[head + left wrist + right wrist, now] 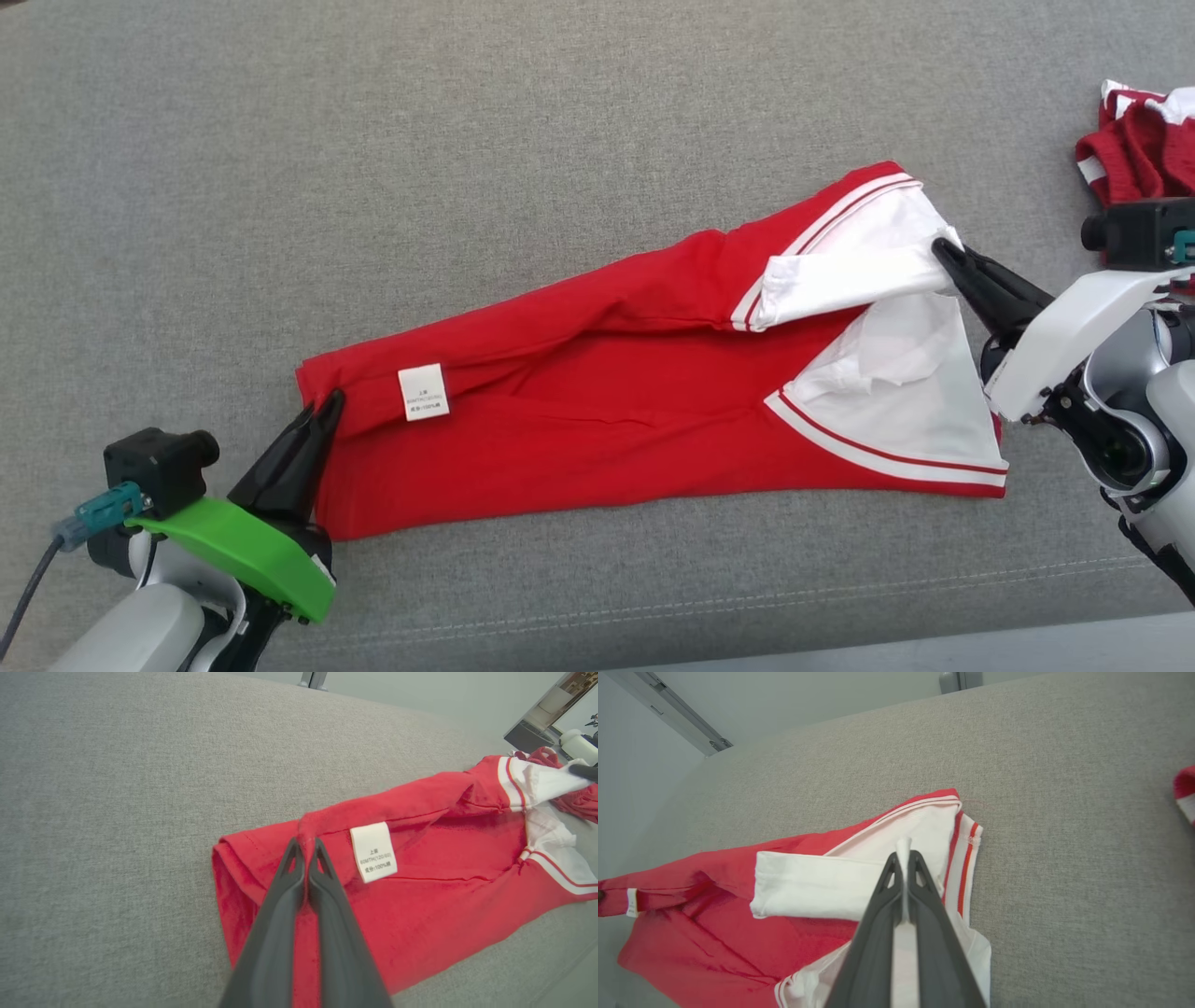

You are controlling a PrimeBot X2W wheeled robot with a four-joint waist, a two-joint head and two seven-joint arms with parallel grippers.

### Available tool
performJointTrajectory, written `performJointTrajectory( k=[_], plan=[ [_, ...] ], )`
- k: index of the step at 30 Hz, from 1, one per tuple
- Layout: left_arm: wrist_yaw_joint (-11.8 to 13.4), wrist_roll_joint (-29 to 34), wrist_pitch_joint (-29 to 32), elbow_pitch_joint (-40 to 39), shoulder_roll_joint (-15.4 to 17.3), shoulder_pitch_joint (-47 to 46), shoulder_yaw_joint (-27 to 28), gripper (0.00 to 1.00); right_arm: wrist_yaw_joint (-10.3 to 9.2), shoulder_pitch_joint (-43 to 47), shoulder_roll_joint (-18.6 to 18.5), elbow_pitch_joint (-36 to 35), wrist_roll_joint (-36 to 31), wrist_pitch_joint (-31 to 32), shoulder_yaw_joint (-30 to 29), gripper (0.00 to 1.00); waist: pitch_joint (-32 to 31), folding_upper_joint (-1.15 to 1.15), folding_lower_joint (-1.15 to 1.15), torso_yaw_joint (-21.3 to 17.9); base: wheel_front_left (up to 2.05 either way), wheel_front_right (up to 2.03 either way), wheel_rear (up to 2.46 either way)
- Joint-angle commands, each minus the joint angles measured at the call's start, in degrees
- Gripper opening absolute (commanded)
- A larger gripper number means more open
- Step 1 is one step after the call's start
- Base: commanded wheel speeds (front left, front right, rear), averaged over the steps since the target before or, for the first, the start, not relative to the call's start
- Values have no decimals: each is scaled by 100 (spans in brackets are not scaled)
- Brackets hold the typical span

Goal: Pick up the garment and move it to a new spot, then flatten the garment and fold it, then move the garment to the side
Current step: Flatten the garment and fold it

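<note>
The garment [597, 411] is red with white sleeves and striped trim; it lies as a long, narrow band on the grey cushion [373, 187], running across the head view from 8 o'clock up to 2 o'clock; the red hem end is at the 8 o'clock side and the white sleeve end at the 2 o'clock side. The left gripper [329, 403] sits between 8 and 9 o'clock of the head view; its fingers are clenched on a raised pinch of red fabric at the hem corner, which the left wrist view shows bunched between the tips. A white label [423, 392] lies on the red fabric just beside that gripper, at its 3 o'clock in the left wrist view. The right gripper [941, 248] sits between 2 and 3 o'clock of the head view; its fingers are clenched on the edge of the upper white sleeve; the right wrist view shows a strip of white fabric between the two fingers. The lower sleeve lies flat at 4 o'clock. A second red garment [1134, 140] lies crumpled at 2 o'clock, apart from the first.
</note>
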Motion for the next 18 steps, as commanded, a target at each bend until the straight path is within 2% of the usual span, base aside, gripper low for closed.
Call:
performJointTrajectory(
  k=[1,8,18],
  plan=[
    [41,54,30,-25,74,74,-18,0,-4,105,-24,-42,-75,45,-29,0,-5,0,0,-1,0,0,0],
    [161,197,270,-141,207,149,-183,0,-4,345,16,-116,-282,289,-100,0,-34,0,0,0,0,0,0],
    [175,187,377,90,105,140,-310,0,-4,523,194,63,-612,354,-132,0,-65,0,0,-54,0,0,0]
  ],
)
